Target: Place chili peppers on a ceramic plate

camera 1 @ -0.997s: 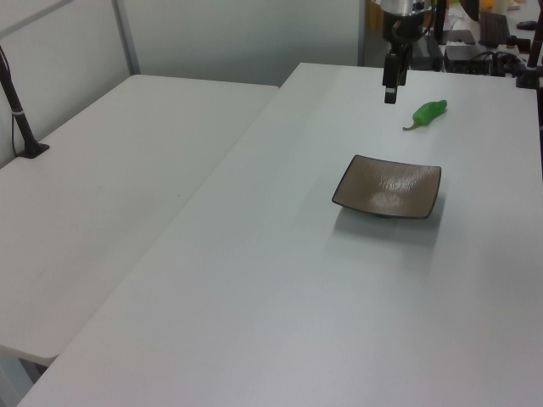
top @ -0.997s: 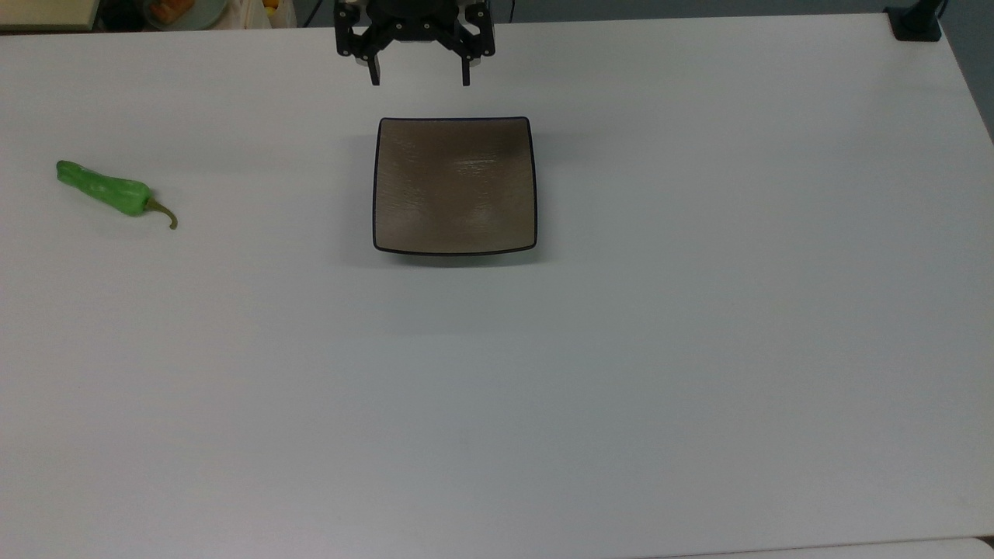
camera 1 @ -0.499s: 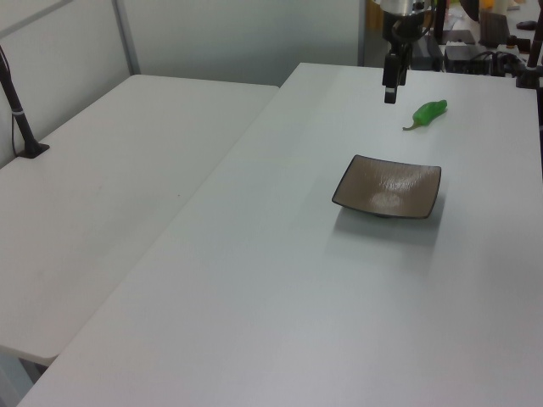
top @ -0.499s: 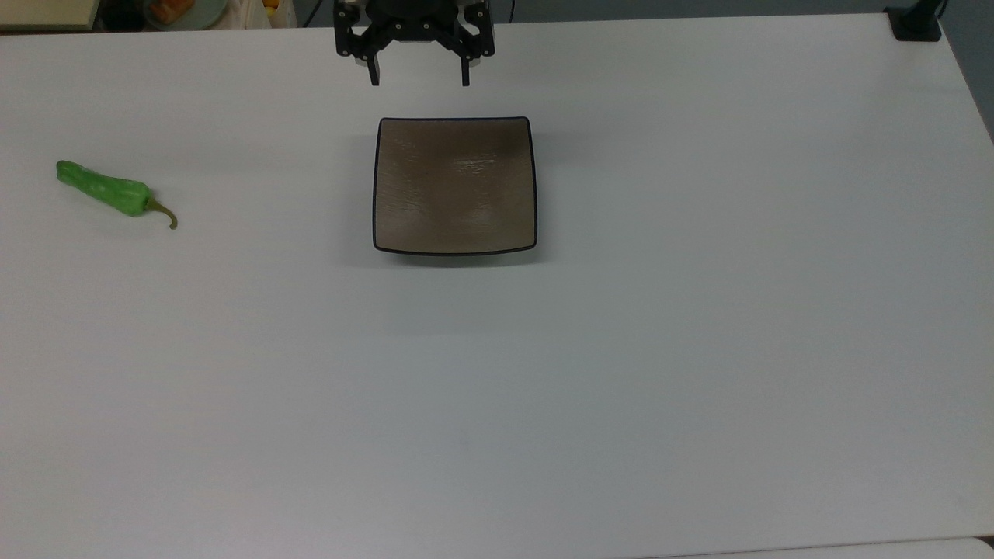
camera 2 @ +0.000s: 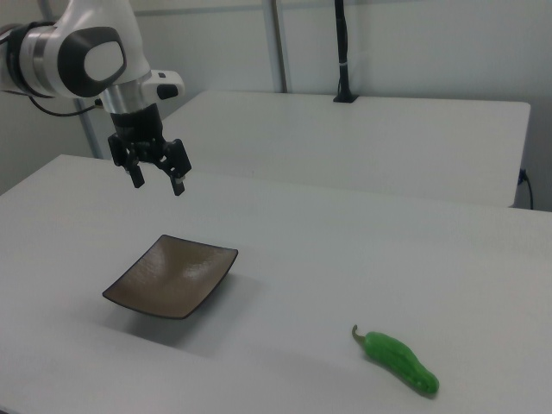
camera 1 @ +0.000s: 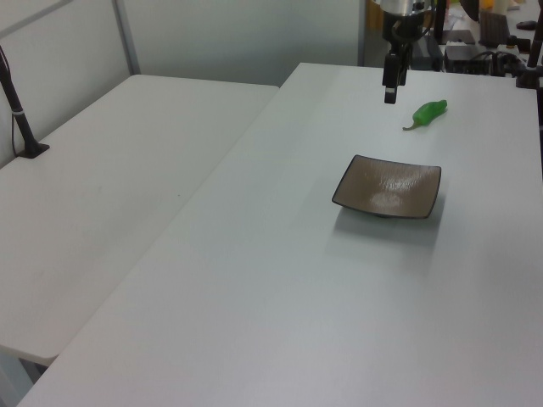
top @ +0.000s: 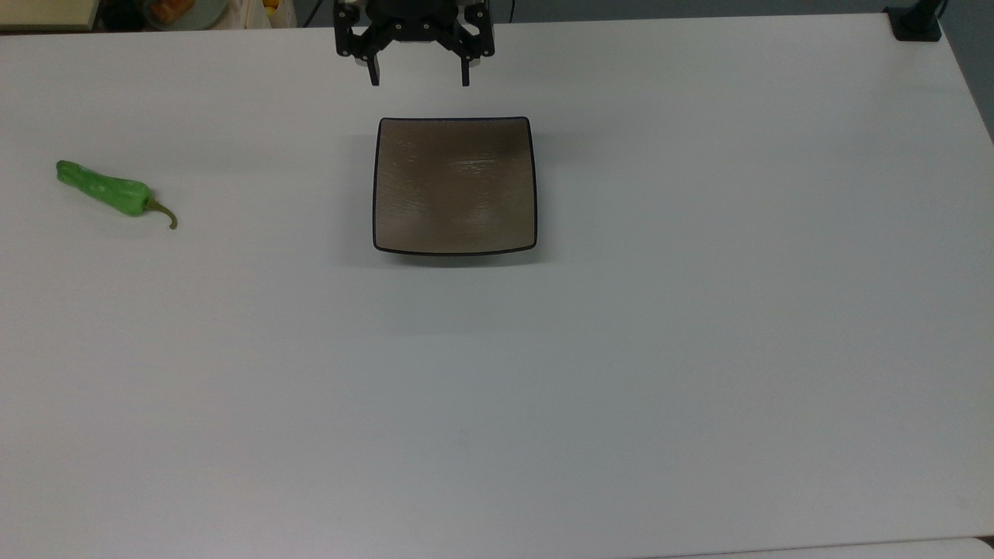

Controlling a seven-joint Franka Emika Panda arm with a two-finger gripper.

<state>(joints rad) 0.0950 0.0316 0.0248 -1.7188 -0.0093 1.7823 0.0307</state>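
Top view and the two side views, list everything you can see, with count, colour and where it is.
Pepper: one, green, lying on the table at the top view's far left, apart from the plate.
Plate: one, brown with a dark rim, bare, upper middle of the top view.
Table: one, white, under both.
Second table: one, white, at the left view's left.
Arm: one, white.
Gripper: one, black, open, above the table beyond the plate's far edge.

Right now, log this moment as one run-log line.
gripper: open, empty, above table beyond plate | chili pepper: on table, far toward the top view's left, untouched | ceramic plate: empty | task: not started
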